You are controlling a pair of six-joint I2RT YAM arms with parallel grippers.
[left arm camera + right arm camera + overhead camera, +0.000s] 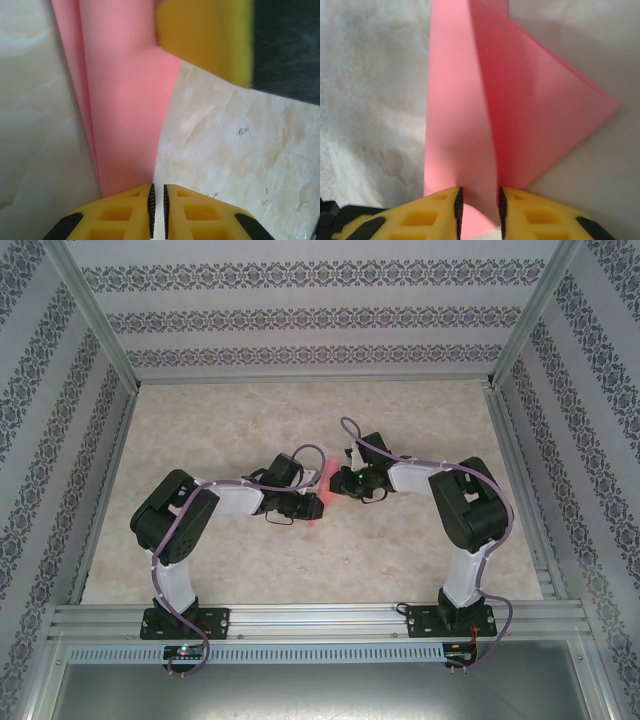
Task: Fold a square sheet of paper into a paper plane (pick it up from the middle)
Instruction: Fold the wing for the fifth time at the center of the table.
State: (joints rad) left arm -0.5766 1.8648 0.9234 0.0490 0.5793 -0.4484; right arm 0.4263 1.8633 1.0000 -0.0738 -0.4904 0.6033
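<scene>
Closest to the lens, my left fingers are nearly shut beside the near end of the sheet of paper. Their ribbed black pads almost touch, with only a thin strip of pale counter between them. I judge a pinch here would anchor one end so the creases cannot slide. The sheet runs away from me as a long strip, matte and unmarked, with a soft lengthwise fold down its left side. It lies over the pale, marbled counter. At its far end a blurred yellow block, a finger of my other arm, overlaps the paper's corner.

From above, my right fingers face the left ones across the middle of the counter, with the pink paper between the two. In the right wrist view they stand parted and released. A raised ridge of paper passes through the gap, and neither pad presses it. A triangular flap spreads to the right there, crisp-edged and sharp-pointed, casting a faint shadow. I take it for a wing fold, with more folding left to do.
</scene>
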